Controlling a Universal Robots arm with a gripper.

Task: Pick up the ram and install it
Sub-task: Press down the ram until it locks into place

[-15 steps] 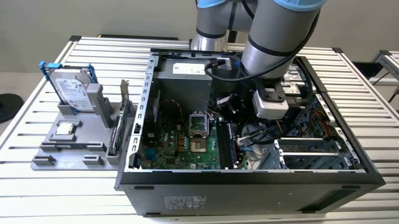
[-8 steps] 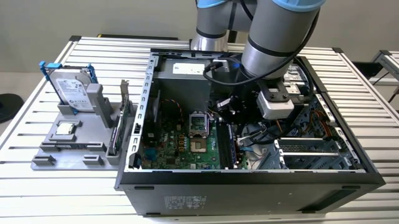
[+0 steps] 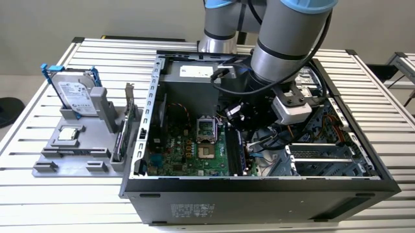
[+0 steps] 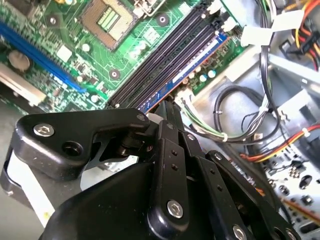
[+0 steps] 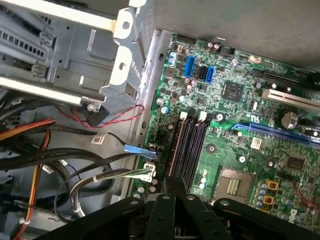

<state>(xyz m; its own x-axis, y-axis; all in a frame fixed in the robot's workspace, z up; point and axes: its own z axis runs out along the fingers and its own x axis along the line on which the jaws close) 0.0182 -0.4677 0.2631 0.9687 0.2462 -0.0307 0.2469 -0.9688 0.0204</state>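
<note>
The black gripper (image 4: 167, 107), low in the second wrist view, looks clamped on the ram (image 4: 186, 70) at the outermost memory slot by the motherboard (image 4: 75, 55) edge; if misaligned, pressing could bend it or jam the slot

You have the open computer case (image 3: 259, 189) near the middle of the surface (image 3: 58, 194), toward its front edge. The parts holder (image 3: 71, 160) sits just beside the case on the exterior view's left, with the hard drive (image 3: 75, 97) standing at its rear. Inside the case, the motherboard (image 3: 188, 150) lies on the floor, and the gripper (image 3: 241, 116) hangs over the memory slots (image 3: 234, 153).
</note>
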